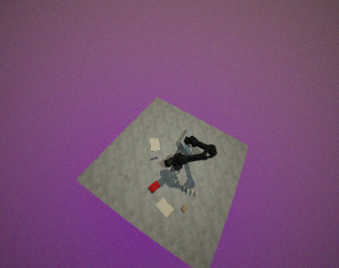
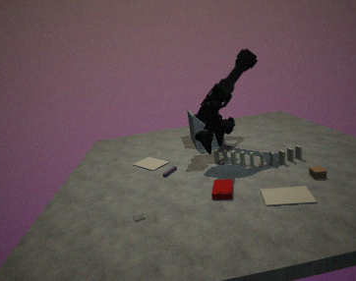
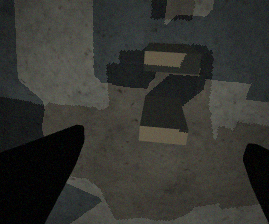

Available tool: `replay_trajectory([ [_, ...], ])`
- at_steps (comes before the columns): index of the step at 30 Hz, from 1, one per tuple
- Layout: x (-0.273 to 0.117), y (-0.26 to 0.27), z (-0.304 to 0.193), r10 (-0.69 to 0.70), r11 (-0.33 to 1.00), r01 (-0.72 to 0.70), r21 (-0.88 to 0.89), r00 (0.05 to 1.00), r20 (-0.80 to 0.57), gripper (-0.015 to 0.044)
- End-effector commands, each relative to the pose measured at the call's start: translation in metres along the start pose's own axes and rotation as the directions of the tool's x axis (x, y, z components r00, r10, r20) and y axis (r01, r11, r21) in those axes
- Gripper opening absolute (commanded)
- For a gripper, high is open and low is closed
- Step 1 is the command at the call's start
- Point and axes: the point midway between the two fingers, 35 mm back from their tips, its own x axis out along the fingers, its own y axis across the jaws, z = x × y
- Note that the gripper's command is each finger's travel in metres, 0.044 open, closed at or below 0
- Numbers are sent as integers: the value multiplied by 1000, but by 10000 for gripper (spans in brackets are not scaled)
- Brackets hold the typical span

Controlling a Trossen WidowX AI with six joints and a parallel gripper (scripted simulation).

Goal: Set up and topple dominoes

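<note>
Standing wide open, my black two-fingered claw (image 1: 171,164) (image 2: 214,148) (image 3: 162,141) grips nothing at the row's left end. Between my fingertips, apart from both, the pale, slab-shaped end domino (image 2: 216,156) (image 3: 163,135) stands upright, its placing apparently done. Just beyond it from my claw is a pale neighbouring domino (image 2: 224,156) (image 3: 164,59). Rightward from me, the upright row of pale dominoes (image 1: 184,188) (image 2: 281,157) runs off unfallen; whether its far end lacks one, I cannot tell. I judge that backing clear and the gentle end push remain.

End effector (image 1: 169,162) (image 2: 215,148) (image 3: 162,141) — low, spread open.
</note>
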Motion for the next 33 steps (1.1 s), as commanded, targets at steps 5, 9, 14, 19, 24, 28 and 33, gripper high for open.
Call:
replay_trajectory([
  [5, -104, 1, 1, -21, 1000, 21, -19, 1000, 7, 440],
  [9, -110, 3, 0, -19, 1000, 19, -20, 1000, 8, 440],
  [14, -110, 3, 0, -19, 1000, 19, -20, 1000, 8, 440],
  [19, -100, 1, -5, -19, 978, 17, 206, 1000, 9, 335],
  [24, -81, -1, -16, -18, 781, 8, 625, 1000, 9, 204],
  [28, -66, -1, -25, -17, 499, 0, 867, 1000, 10, 99],
  [33, -49, 0, -36, -16, 86, -9, 996, 1000, 11, 0],
])
